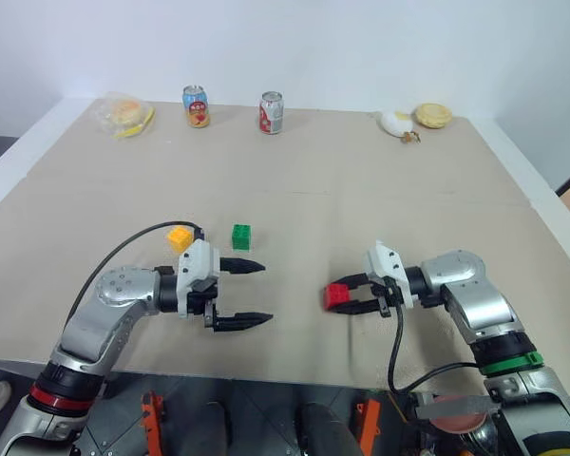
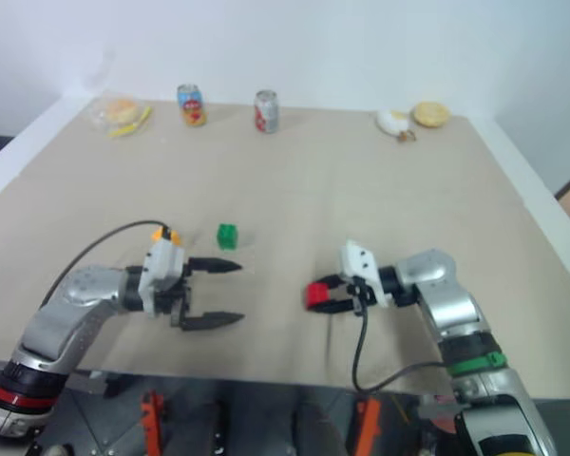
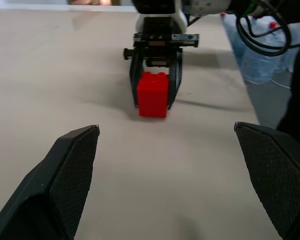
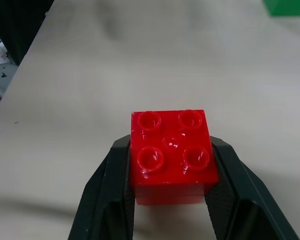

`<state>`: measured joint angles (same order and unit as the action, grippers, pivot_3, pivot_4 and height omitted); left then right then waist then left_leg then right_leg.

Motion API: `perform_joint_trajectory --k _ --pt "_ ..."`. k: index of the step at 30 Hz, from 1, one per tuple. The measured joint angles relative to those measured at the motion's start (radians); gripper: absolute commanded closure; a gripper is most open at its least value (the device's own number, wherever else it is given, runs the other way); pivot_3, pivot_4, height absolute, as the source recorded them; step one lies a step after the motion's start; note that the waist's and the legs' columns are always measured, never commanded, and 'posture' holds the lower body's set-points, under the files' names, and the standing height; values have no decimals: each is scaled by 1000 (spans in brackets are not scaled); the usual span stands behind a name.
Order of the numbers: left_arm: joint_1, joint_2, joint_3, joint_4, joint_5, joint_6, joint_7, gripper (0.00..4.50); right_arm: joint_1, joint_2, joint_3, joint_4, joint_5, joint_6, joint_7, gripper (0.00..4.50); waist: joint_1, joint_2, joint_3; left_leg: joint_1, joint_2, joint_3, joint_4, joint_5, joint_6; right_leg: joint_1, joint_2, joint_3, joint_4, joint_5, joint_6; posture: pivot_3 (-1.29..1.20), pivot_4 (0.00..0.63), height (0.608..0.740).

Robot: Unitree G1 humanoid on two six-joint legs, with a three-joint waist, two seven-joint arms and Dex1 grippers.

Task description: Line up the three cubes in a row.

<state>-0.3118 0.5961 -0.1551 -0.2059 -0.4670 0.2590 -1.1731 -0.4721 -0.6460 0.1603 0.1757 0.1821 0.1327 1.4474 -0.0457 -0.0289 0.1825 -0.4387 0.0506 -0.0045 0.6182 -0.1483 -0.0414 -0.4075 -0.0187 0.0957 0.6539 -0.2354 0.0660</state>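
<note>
I'm gripping the red cube [image 1: 337,296] in the right gripper [image 1: 353,295], lower centre-right of frame, probably just off the table [image 1: 380,180]. It's light, rigid, slick plastic; pinching flat sides under the studs. Left gripper [image 1: 255,294] gaping empty; green cube [image 1: 240,236] and yellow cube [image 1: 179,237] sitting centre-left.

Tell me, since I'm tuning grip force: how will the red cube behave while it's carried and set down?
The red cube looks like rigid moulded plastic, so it probably won't deform between the right hand's fingers. Its glossy sides could slip under a light squeeze. Small and apparently hollow, it is likely light, and its flat-faced, blocky shape should sit without rolling or tipping.
</note>
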Motion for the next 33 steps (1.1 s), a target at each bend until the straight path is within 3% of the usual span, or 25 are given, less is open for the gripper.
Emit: perform_joint_trajectory --k 3,5,11,15,21,28,33 --pt "0 -7 -4 2 6 -1 -8 0 4 -14 0 -20 5 17 -9 3232 0 0 0 0 0 0 0 0 0 0 0 0 0 0 0 0 150 733" --pt "-1 -19 -4 9 10 -4 -10 0 11 -16 0 -22 11 23 -11 2161 0 0 0 0 0 0 0 0 0 0 0 0 0 0 0 0 150 733" --pt "-12 -41 -3 29 18 -5 13 0 23 -16 0 -22 27 25 -14 106 0 0 0 0 0 0 0 0 0 0 0 0 0 0 1 0 150 733" --pt "0 -92 23 3 -6 51 118 0 27 -29 -11 -98 92 93 -12 39 0 0 0 0 0 0 0 0 0 0 0 0 0 0 1 0 150 733" --pt "42 -287 123 -120 -54 157 467 0 -25 -37 -146 -222 287 285 -90 39 0 0 0 0 0 -2 1 0 0 1 1 0 0 1 2 0 150 733" --pt "8 -537 155 -81 186 186 1009 0 -121 63 -204 -189 320 313 -289 39 1 -1 0 0 -1 -3 2 1 1 2 2 2 0 4 4 0 150 733" --pt "-37 -594 150 2 313 201 1186 0 -129 76 -198 -135 297 283 -315 39 0 -1 0 -1 -2 -2 1 1 1 1 2 4 -1 4 4 0 150 733"
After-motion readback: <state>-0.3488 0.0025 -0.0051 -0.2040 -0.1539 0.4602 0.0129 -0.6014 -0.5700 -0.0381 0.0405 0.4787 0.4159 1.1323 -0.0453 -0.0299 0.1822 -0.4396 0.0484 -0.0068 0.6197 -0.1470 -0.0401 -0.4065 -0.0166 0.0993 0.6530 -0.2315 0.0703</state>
